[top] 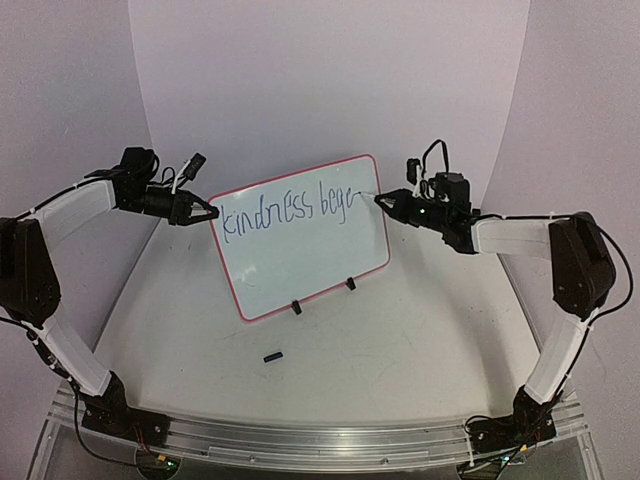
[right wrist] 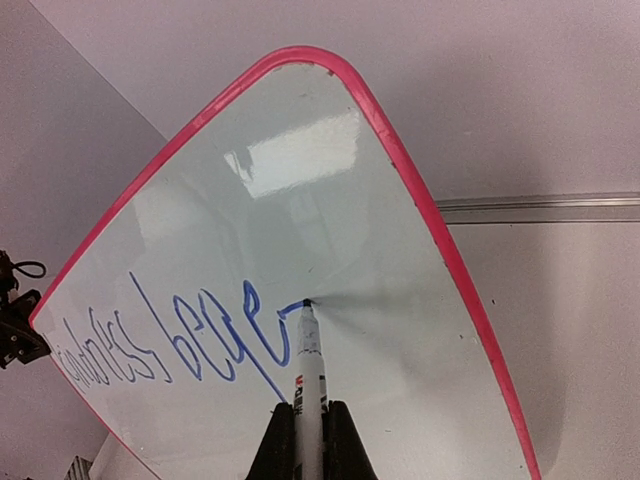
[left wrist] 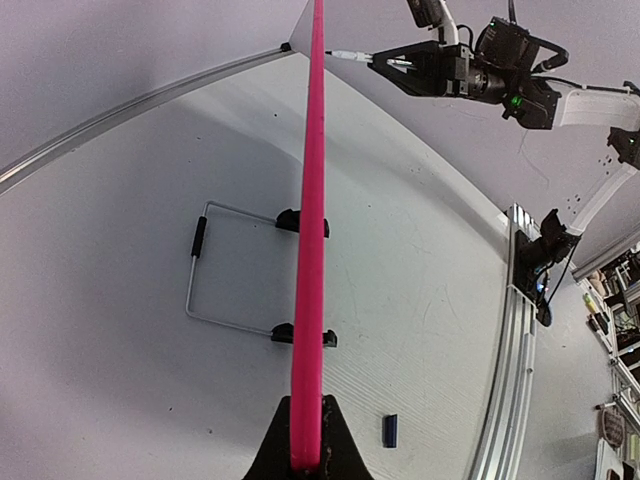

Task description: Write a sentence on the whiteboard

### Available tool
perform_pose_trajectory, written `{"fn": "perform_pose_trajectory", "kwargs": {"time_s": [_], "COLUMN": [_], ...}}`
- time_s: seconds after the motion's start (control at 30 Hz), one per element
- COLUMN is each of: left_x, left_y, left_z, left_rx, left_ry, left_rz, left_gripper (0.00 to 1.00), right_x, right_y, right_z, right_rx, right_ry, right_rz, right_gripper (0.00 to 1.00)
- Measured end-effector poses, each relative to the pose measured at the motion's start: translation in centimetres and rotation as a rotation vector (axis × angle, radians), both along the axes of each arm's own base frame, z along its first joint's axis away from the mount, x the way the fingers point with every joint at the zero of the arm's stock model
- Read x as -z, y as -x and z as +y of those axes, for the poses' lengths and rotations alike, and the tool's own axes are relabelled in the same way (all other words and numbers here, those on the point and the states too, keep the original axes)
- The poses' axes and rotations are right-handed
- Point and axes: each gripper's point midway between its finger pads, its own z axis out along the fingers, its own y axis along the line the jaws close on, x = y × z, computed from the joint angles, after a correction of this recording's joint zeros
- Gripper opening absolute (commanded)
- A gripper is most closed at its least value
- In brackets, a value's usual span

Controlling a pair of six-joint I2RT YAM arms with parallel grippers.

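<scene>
Rt wrist view crops whiteboard (right wrist: 400,350) bottom.

Figure: we see a white table (top: 400,350) bearing one small dark cap-like piece (top: 273,356), which lies alone near the front centre. An aluminium rail (top: 330,440) runs along the table's near edge. A pale curved backdrop (top: 320,80) closes the rear.

left hand (top: 210,213): clamped shut, pointing right | right hand (top: 381,201): clamped shut, pointing left
</scene>
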Motion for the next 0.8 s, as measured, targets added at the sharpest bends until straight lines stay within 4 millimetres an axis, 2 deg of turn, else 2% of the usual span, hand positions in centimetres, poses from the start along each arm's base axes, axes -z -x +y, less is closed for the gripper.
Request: {"fn": "perform_pose_trajectory", "kwargs": {"time_s": [0.3,0.5,0.6,0.8], "left_x": [0.0,0.0,0.0,0.0], "left_y": [0.0,0.0,0.0,0.0], "left_z": [0.0,0.0,0.0,0.0], "left_rx": [0.001,0.0,0.001,0.001], "left_ry": [-0.001,-0.001,-0.001,-0.001], "left_rz": [-0.002,-0.002,-0.002,-0.002], "left_gripper": [0.0,0.0,0.0,0.0], "right_x": [-2.5,-4.4,-4.2,-2.2], "right_y": [0.7,0.2,-0.4,-1.0], "right_z": [0.4,1.0,1.3,1.5], "right_rx": [-0.035,-0.061,-0.064,-0.061], "right_ry": [-0.029,-0.057,-0.06,-0.051], "right_rz": [-0.046,-0.083,-0.083,-0.041], "right_gripper": [0.0,0.0,0.0,0.0]}}
